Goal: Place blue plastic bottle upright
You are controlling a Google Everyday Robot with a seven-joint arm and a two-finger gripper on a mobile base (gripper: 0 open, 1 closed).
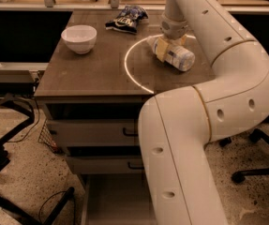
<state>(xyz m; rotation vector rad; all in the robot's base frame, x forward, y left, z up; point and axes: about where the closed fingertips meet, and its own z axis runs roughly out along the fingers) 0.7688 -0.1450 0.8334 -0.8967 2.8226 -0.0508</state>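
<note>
Blue plastic bottle (182, 59) lies on its side on the desk (92, 69), at about 2 o'clock from the desk's centre and inside the light ring (125, 64). Its fat end points to 4 o'clock. The narrow end points to 10 o'clock and is mostly hidden.

End effector (164, 48) comes straight down on the narrow half of the bottle. Its yellowish fingers (160, 49) sit on either side and look pressed to the plastic, so I judge it narrow and holding the bottle. The arm (237, 74) loops in from 5 o'clock and blocks the near right corner.

White bowl (79, 37) is at 10 o'clock and the snack bag (125, 18) at 12 o'clock. Both are well apart from the bottle.

Step in hand, as I judge it: tip the bottle onto its base. It is not upright yet.

How to do it well:
- Keep the grip firm but not crushing, since thin clear plastic will dent and slip.
- Lift the held end and pivot about the fat end, so the base stays on or just above the desk.
- Swing up toward 10 o'clock, where there is free desk, and stay short of the bag.
- Get the base flat before letting go. A release at a tilt means it topples and rolls, likely toward the 3 o'clock edge.
- Release by opening sideways, then rise straight up so the fingers don't drag the neck.
</note>
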